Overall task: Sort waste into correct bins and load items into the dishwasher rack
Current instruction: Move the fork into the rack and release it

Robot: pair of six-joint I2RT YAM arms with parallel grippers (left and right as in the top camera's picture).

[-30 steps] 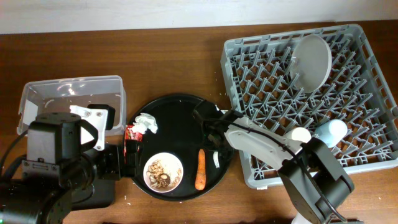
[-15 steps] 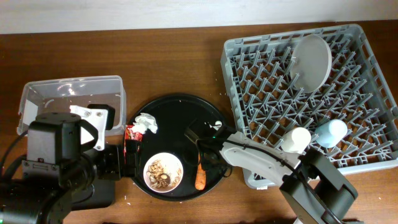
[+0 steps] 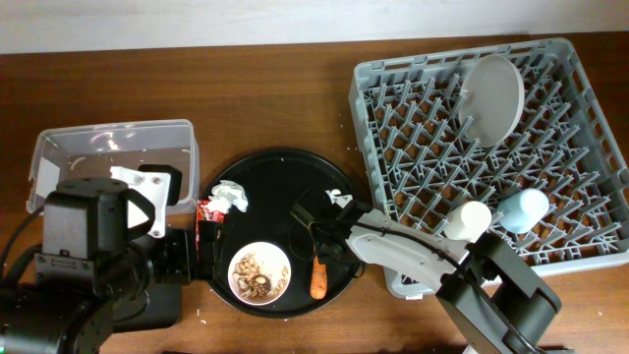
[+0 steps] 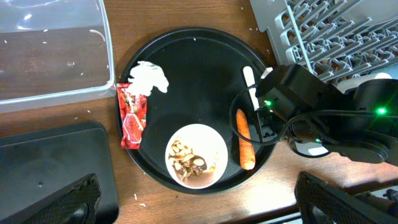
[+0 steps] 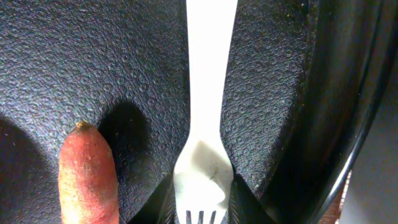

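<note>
The white fork (image 5: pixel 205 93) lies on the round black tray (image 3: pixel 275 177), next to the orange carrot (image 5: pixel 87 177). My right gripper (image 5: pixel 202 208) is down on the tray with its fingers closed against both sides of the fork's head; it also shows in the overhead view (image 3: pixel 316 244). The white bowl (image 3: pixel 258 272) holds brownish food scraps. The crumpled napkin (image 3: pixel 231 195) and the red wrapper (image 3: pixel 206 218) lie at the tray's left. My left gripper (image 4: pixel 199 208) is open and empty, high above the tray's left edge. The grey rack (image 3: pixel 560 147) holds the pale plate (image 3: pixel 491 96), the white cup (image 3: pixel 472 216) and the blue cup (image 3: pixel 523 207). No chopstick shows.
The clear tub (image 3: pixel 113 147) stands left of the round tray. The shallow black tray (image 4: pixel 50 168) lies in front of it, mostly under my left arm. The rack's near-left corner (image 3: pixel 393 280) is close to my right arm.
My right arm has shifted a little toward the front of the round tray, over the fork beside the carrot. The left arm has not moved.
</note>
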